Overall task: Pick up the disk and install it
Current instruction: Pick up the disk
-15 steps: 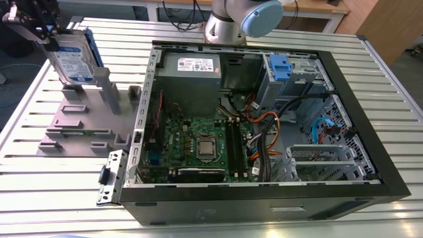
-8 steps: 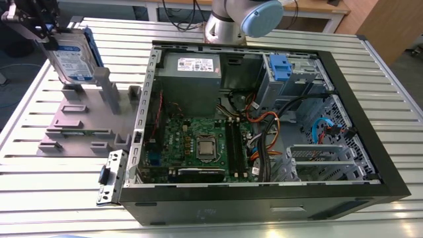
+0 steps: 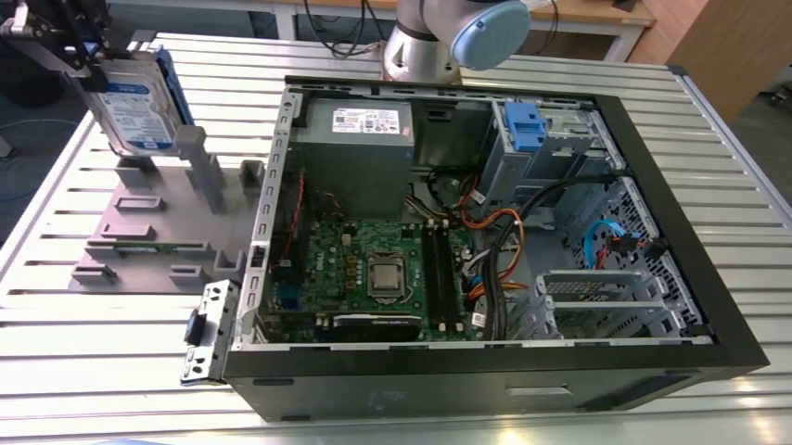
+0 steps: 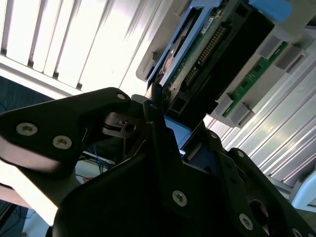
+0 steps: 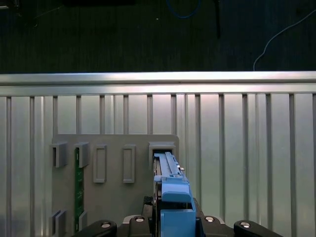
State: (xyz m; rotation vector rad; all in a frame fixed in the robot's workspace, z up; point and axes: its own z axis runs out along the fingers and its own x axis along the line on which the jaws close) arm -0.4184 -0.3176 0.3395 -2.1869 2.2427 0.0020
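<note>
Where the exterior view takes in the whole bench, a slatted metal table (image 3: 74,343) carries everything. Open PC case (image 3: 495,375) lies on its side at centre and the exterior view's right, motherboard (image 3: 371,269) face up, blue drive bay (image 3: 526,125) at its far corner. Arm (image 3: 427,37) rises behind the case. Grey stand (image 3: 136,213) with upright posts sits on the table just beside the case, on the exterior view's left.

Disk (image 3: 134,107) is at the far left of the exterior view, over the stand's far end, well apart from the case. It stands on edge, tilted a little, label toward the camera, blue bracket along its edge. Cannot tell whether its lower edge touches the stand.

Gripper (image 3: 77,57) is closed on the disk's upper end. First wrist view: bracket edge-on (image 5: 170,197), running from the gripper toward a slot in the stand (image 5: 113,148). Second wrist view: dark fingers (image 4: 155,128) against the disk's underside, green circuit board (image 4: 207,59) showing.

A thin green memory stick (image 5: 78,190) sits in another stand slot.
</note>
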